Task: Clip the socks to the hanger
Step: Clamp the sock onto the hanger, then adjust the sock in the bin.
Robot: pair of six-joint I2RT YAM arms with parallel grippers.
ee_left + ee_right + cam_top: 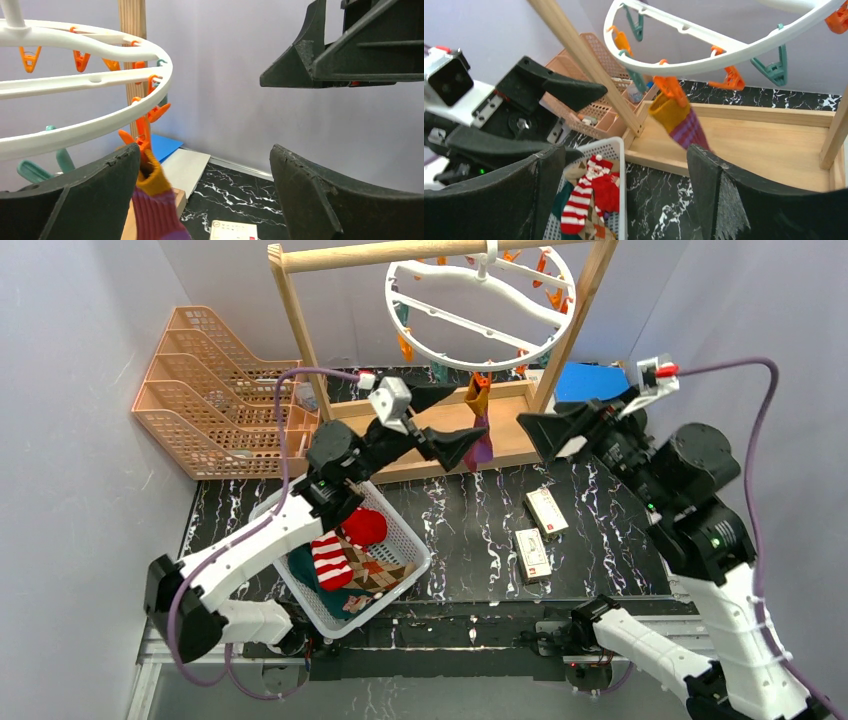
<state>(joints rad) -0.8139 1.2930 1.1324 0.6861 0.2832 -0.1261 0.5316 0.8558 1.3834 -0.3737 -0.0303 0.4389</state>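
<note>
Your maroon-purple sock hangs by its orange cuff from an orange clip on the near rim of the white ring hanger. The hanger itself hangs from the wooden rack. Your left gripper sits just left of the sock, fingers spread wide and holding nothing. The sock drops close past one finger, and you cannot tell whether they touch. Your right gripper faces it from the right, equally wide and empty. A red-and-white striped sock, a red sock and an argyle sock lie in the white basket by your left arm. Two small boxes lie on the marbled table.
</note>
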